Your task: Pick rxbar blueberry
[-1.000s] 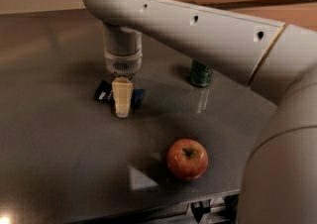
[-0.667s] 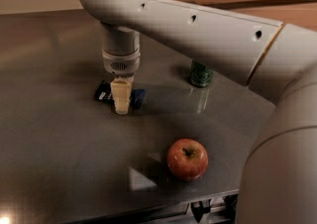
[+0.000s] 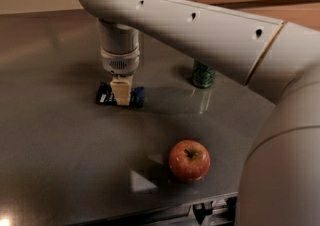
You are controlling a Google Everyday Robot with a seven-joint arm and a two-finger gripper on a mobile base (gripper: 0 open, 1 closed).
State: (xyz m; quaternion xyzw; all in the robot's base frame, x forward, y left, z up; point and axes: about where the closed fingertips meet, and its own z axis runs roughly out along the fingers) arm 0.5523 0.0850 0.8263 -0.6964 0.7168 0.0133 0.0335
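Note:
The rxbar blueberry (image 3: 137,96) is a flat dark-blue wrapper with white text, lying on the grey table (image 3: 60,140) left of centre. My gripper (image 3: 121,93) hangs straight down from the big white arm (image 3: 200,25) and sits right on the middle of the bar. It covers the bar's centre, so only the two ends show on either side. The bar rests on the table.
A green soda can (image 3: 202,75) stands behind and to the right of the bar, partly hidden by the arm. A red apple (image 3: 189,160) sits near the table's front edge (image 3: 165,210). My white arm's body fills the right side.
The gripper's cream tip reached past the bar's near edge before; now it ends at the bar. The bar, can and apple have not moved.

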